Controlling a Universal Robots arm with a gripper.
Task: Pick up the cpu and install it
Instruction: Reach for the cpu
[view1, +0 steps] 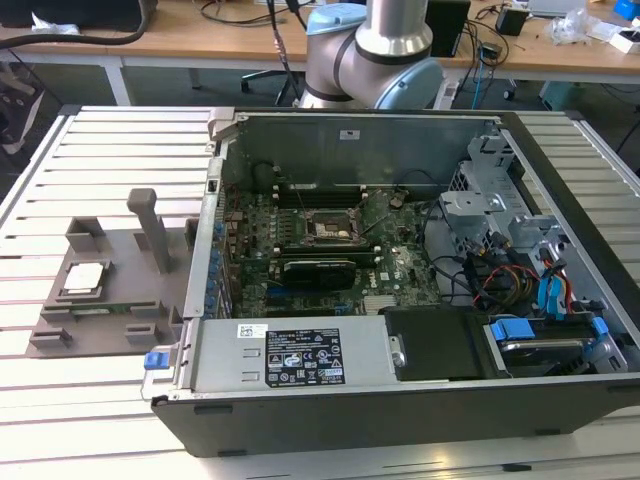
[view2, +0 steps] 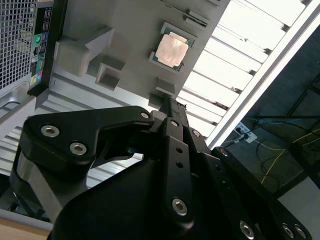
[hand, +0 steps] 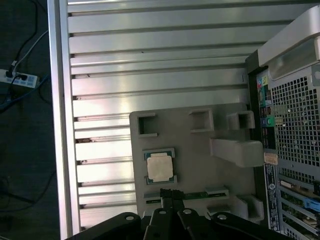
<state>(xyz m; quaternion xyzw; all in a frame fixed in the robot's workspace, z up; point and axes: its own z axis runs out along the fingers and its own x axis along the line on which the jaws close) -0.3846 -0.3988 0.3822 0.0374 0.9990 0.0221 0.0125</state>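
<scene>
Here, in the exterior view, a grey fixture plate (view1: 120, 300) lies on the slatted tabletop (view1: 110, 140) toward the exterior view's left edge. The cpu (view1: 84, 278) sits flat in its square pocket. Just beside the plate stands an open computer case (view1: 400, 400), with the black socket frame (view1: 328, 228) on the board inside. The arm (view1: 385, 45) rises behind the case's far wall, and wooden desks with cables line the room beyond.

In the second wrist view the cpu (view2: 172, 49) rests in the plate's (view2: 130, 55) pocket, apart from the gripper (view2: 168, 104), whose tip points toward it.

In the first wrist view the gripper (hand: 170, 192) shows its fingers pressed together on nothing. The cpu (hand: 160, 167) lies near them, not touched, on the plate (hand: 200, 150). Past the tabletop's (hand: 150, 55) edge, a power strip (hand: 17, 78) and cables lie on dark floor.
</scene>
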